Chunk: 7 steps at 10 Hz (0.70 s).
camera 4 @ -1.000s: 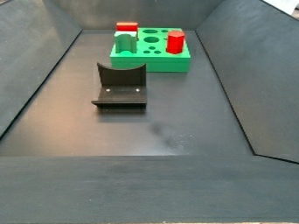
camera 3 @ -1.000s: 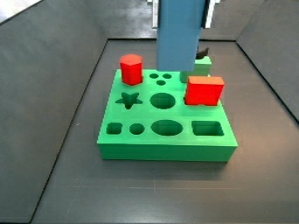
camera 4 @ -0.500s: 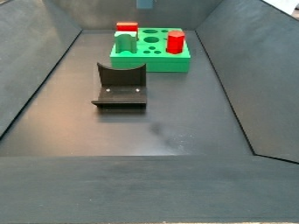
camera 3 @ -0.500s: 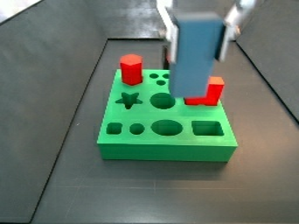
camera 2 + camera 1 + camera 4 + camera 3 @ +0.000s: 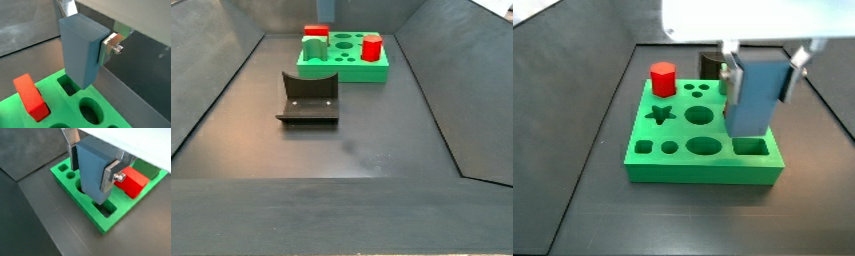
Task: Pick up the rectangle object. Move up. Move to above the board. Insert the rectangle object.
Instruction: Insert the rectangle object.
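Note:
The rectangle object (image 5: 754, 97) is a tall grey-blue block, and my gripper (image 5: 764, 80) is shut on its upper part. It hangs upright just above the board (image 5: 647, 172), over the rectangular hole (image 5: 750, 147) at the near right corner. In both wrist views the silver fingers (image 5: 110, 174) (image 5: 109, 46) press the block (image 5: 92, 168) (image 5: 80, 50) from two sides. Its lower end is over a dark slot (image 5: 107, 208) (image 5: 67, 85) and not touching the green surface (image 5: 100, 223). In a side view the board (image 5: 358, 72) lies far back and no gripper shows.
A red hexagonal prism (image 5: 663, 78) (image 5: 372, 47) stands in the board's back corner. A red cube (image 5: 133, 181) (image 5: 315, 32) sits close beside the held block. The fixture (image 5: 309, 98) stands on the dark floor behind the board. Sloping dark walls enclose the floor.
My gripper has carried the block from over the board's back edge forward, to the right and lower, ending above the near right rectangular hole. The red cube is now hidden behind the block.

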Available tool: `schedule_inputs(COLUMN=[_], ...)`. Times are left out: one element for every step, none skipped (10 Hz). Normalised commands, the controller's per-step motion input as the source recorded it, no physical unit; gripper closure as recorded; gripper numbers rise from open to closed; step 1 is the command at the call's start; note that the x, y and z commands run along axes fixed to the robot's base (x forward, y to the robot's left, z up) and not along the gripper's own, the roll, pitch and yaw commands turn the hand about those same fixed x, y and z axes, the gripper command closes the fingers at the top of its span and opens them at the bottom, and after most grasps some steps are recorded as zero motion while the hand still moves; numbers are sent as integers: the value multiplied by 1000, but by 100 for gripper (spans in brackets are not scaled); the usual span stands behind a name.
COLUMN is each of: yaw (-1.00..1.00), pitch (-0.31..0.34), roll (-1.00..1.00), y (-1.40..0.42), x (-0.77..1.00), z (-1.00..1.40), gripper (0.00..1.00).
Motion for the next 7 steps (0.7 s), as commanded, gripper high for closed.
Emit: schedule_inputs(yaw=[0,0,0,0,0,0,0], pitch=[6,0,0,0,0,0,0], roll=[96,73,54,59,39,0,4], y=[3,37,34,114,40,0,0], x=[586,317,303,337,240,129,0], z=[-251,-234,-237,-306,-186,-83,-106], gripper=[100,100,100,100,100,100,100])
